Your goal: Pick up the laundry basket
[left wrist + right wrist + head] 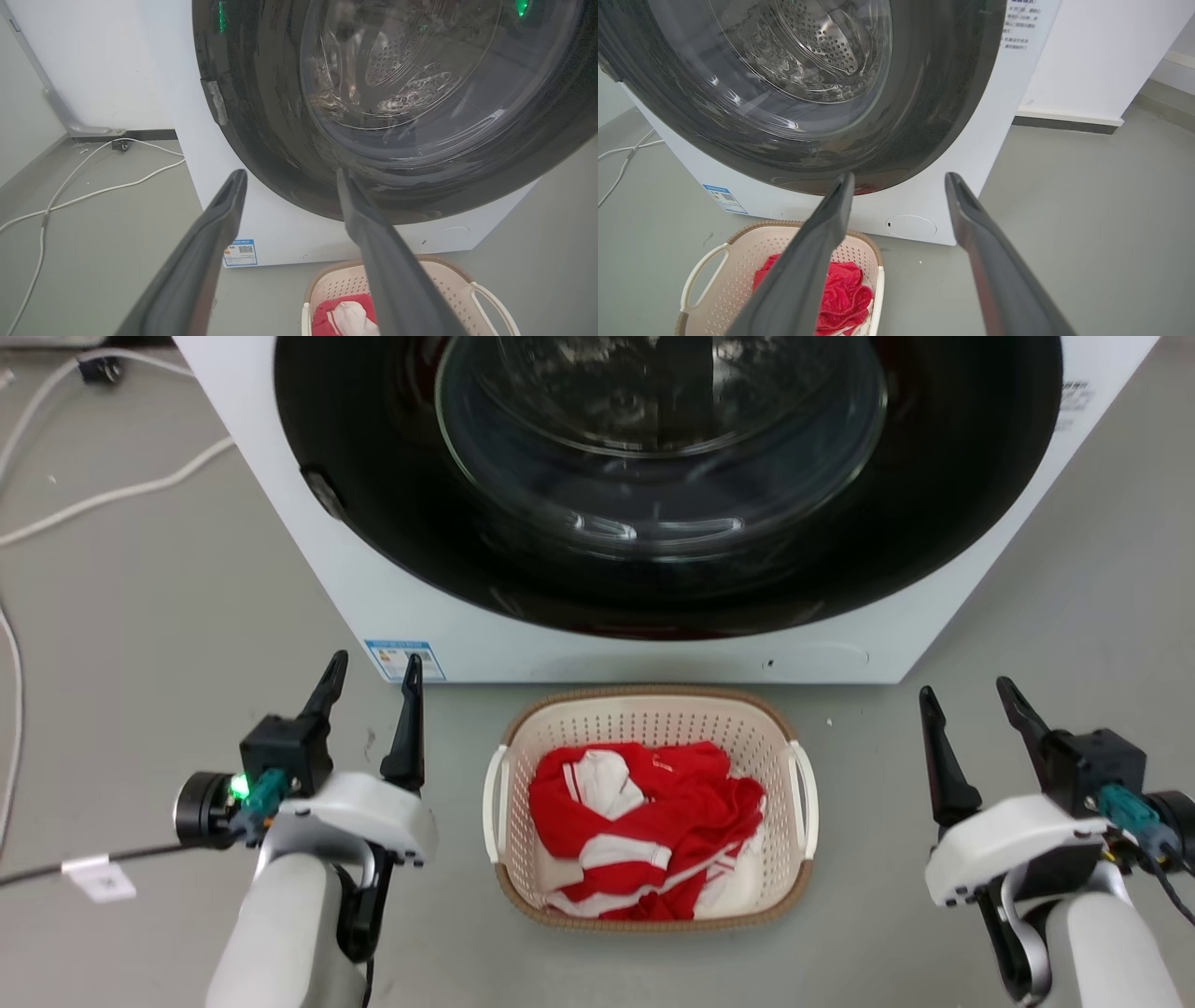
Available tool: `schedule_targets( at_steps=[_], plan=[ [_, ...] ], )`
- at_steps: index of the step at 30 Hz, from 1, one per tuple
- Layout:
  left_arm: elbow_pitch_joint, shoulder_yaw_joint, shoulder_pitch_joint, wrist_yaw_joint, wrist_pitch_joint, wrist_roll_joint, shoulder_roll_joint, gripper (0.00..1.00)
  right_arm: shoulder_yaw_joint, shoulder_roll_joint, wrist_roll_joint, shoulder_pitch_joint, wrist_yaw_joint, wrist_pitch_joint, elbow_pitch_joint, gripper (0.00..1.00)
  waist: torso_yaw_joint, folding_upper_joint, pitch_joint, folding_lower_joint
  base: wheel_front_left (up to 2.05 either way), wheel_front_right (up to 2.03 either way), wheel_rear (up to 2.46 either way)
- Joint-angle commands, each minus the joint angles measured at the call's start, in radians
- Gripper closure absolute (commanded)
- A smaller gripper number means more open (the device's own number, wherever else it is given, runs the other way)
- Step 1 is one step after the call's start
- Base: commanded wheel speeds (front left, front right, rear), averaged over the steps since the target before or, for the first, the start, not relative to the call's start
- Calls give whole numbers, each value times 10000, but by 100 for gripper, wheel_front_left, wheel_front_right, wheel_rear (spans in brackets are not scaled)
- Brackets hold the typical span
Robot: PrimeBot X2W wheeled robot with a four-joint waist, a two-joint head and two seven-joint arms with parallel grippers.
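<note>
1. Basket sits at lower centre on the floor, just before the washer.
2. Left claw and right claw flank it, both released and empty.
3. This looks like the approach step; next, each claw needs to close in on a side handle.

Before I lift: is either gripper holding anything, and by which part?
Nothing is held. The left gripper and right gripper are open, flanking the laundry basket without touching it.
</note>
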Motion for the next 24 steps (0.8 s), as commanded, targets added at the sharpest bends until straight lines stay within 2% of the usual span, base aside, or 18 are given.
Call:
schedule_targets(
  at_steps=[1, 15, 24],
  plan=[
    [233, -20, -304, -98, 74, -93, -9, 0, 52, 31, 7, -302, -7, 4, 191, 0, -100, 0, 522, -1, 0, 0, 0],
    [3665, -473, -3159, -495, 783, -1043, 485, 0, 517, 28, 54, -2849, -7, 396, 3151, 0, -345, 0, 2506, -1, 0, 0, 0],
    [5099, -1816, -4382, -504, 1757, -2224, 789, 0, 1033, 25, 584, -4203, -7, 591, 5165, 0, -528, 0, 3382, -1, 0, 0, 0]
  ],
)
